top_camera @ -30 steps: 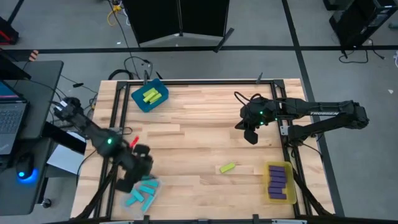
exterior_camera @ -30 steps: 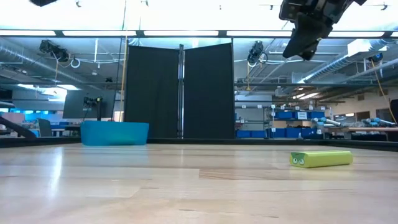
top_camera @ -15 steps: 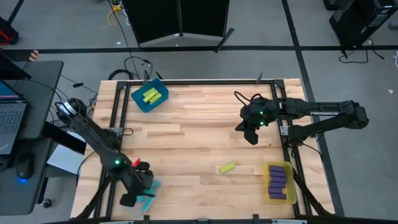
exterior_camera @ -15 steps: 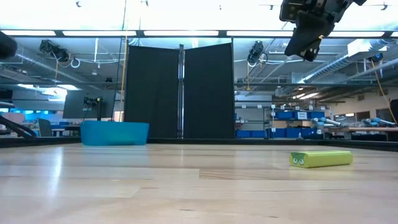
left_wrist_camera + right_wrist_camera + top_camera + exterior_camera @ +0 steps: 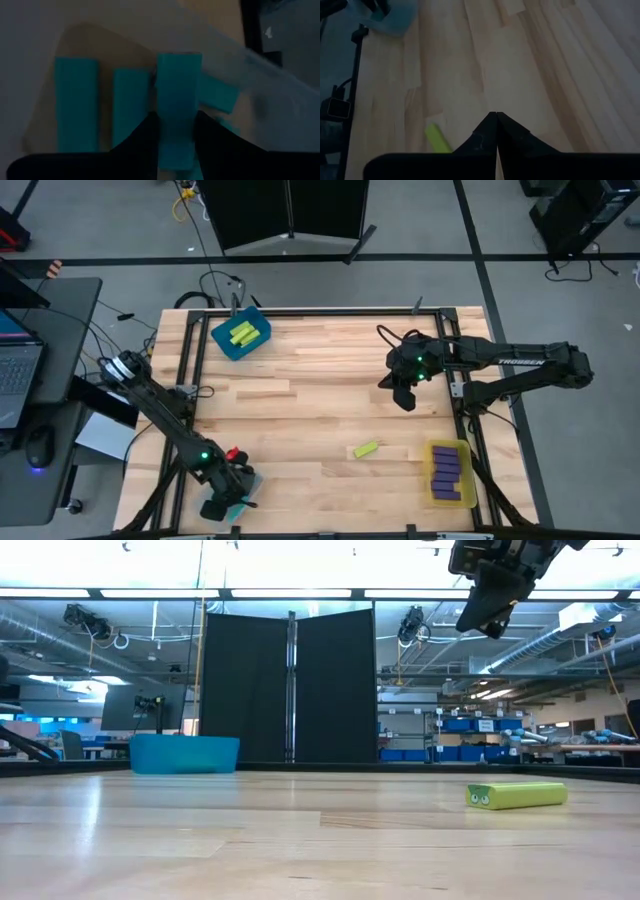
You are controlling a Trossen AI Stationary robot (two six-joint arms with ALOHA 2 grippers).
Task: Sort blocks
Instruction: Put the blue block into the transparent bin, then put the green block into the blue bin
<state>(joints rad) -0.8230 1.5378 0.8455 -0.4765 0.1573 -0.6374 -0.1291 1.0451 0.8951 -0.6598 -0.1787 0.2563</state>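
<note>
My left gripper (image 5: 222, 504) hangs over the clear bin (image 5: 247, 479) at the table's near left corner, shut on a cyan block (image 5: 179, 80). Several more cyan blocks (image 5: 75, 102) lie flat on the bin's floor below it. A single lime block (image 5: 365, 449) lies flat on the bare table (image 5: 515, 796). My right gripper (image 5: 401, 397) is shut on nothing and hovers high above the table's right half (image 5: 496, 119). My left gripper pinches the cyan block's two long sides (image 5: 175, 130) between its two fingers (image 5: 145, 135), on the half nearer the wrist. The fingers slant steeply down from above and lie along the block, whose free end sticks out past the fingertips over the bin's blocks.
A blue bin (image 5: 241, 335) with lime blocks stands at the far left. A yellow bin (image 5: 450, 473) with several purple blocks stands at the near right. The middle of the table is bare wood around the lime block.
My left gripper has gone down and toward the table's near edge with the cyan block, ending low over the clear bin. Its grip has stayed the same.
</note>
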